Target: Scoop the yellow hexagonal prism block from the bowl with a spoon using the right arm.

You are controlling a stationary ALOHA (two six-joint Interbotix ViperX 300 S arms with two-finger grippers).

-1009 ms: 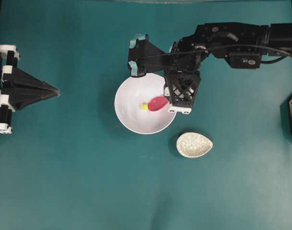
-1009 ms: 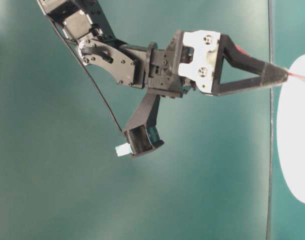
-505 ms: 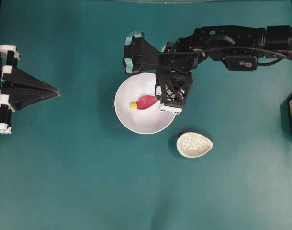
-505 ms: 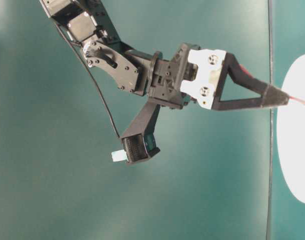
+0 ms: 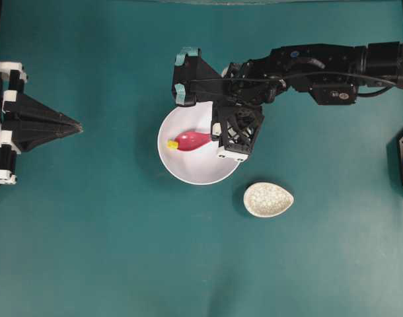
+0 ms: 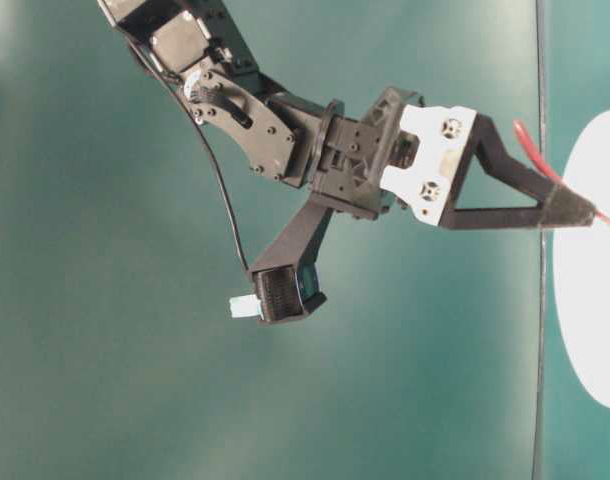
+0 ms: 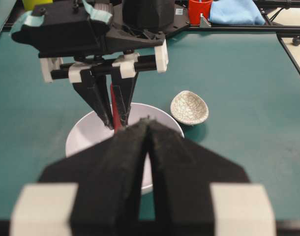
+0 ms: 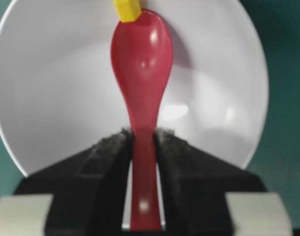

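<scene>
The white bowl (image 5: 196, 168) sits mid-table. My right gripper (image 5: 218, 137) hangs over its right side, shut on the handle of the pink-red spoon (image 5: 191, 140). The scoop lies inside the bowl and points left. The yellow hexagonal prism block (image 5: 172, 144) rests against the scoop's tip, near the bowl's left wall, not inside the scoop. The right wrist view shows the spoon (image 8: 141, 54) held between the pads, the block (image 8: 127, 9) at its far tip and the bowl (image 8: 56, 88) beneath. My left gripper (image 5: 76, 125) is shut and empty at the table's left edge.
A small speckled beige dish (image 5: 268, 199) lies just right of and below the bowl. In the left wrist view a red cup (image 7: 199, 10) and a blue cloth (image 7: 236, 11) sit beyond the table's far edge. The table is teal.
My right gripper has slid the spoon leftward across the bowl, pushing the yellow block ahead of its tip from the middle toward the left wall. The left arm has not moved.
</scene>
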